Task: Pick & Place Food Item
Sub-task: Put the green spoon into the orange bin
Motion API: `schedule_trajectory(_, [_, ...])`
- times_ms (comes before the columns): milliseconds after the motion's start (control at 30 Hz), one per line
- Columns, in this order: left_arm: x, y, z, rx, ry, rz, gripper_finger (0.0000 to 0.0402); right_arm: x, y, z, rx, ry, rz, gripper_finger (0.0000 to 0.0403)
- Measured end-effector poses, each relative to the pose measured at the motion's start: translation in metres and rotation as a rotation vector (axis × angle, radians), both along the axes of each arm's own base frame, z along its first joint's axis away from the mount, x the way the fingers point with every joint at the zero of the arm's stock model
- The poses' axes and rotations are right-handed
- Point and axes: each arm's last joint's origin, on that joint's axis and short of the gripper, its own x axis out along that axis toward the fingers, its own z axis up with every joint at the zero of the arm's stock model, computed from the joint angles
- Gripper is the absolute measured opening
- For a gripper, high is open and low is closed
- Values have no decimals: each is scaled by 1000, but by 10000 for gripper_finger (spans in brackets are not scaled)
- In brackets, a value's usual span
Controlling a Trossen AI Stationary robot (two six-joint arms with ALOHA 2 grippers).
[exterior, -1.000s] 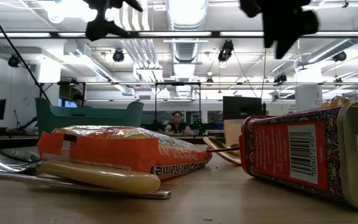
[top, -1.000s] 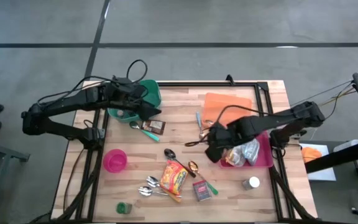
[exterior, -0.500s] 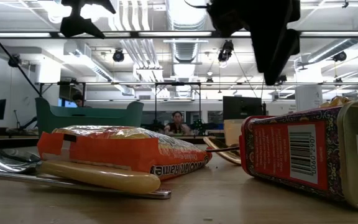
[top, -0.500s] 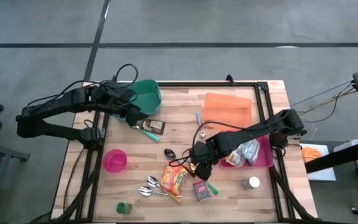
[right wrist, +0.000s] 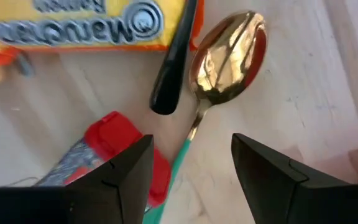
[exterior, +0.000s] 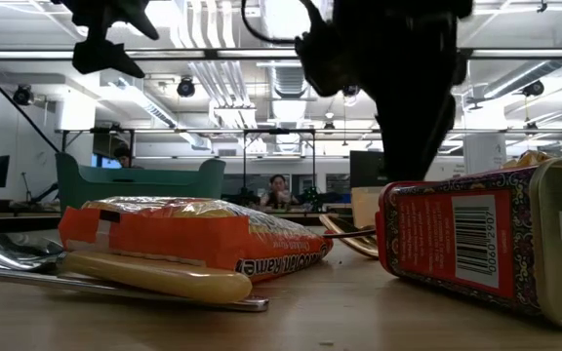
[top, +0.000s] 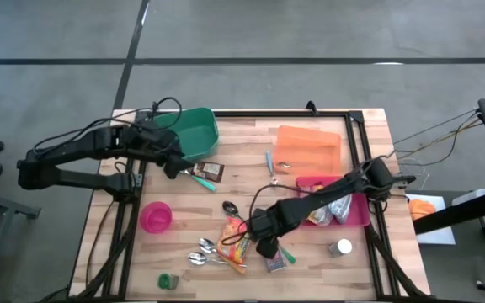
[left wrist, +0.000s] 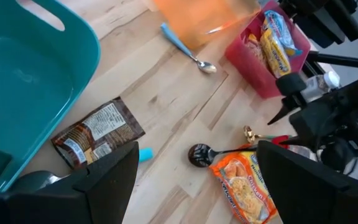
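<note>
Right gripper (top: 265, 244) low over worktop (top: 242, 164) centre, pointing down, jaws apart, nothing between them; gold spoon (right wrist: 227, 53) with green handle lies beneath, beside red-capped tin (right wrist: 107, 155)

Orange noodle packet (top: 236, 238) (the food item) flat on worktop just beside right gripper, untouched

Left gripper (top: 172, 164) near teal bin (top: 199, 132), jaws wide, empty

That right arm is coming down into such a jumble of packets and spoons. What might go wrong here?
1. The right tool, open and pointing down, hangs right over a gold spoon, so it may pinch cutlery instead of food.
2. The orange noodle packet lies partly on that clutter and against a black spoon handle; lifting it may drag spoons along.
3. The red-capped tin sits close by and may get knocked.
</note>
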Motion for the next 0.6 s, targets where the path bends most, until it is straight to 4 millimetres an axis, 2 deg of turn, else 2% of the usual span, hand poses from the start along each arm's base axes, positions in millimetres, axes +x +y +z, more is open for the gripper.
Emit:
schedule_trajectory(367, [-6, -1, 1, 8, -20, -9, 326, 6, 7, -33, -53, 48, 44, 204])
schedule_trajectory(600, [-6, -2, 1, 7, -20, -14, 326, 6, 7, -42, -84, 69, 52, 147])
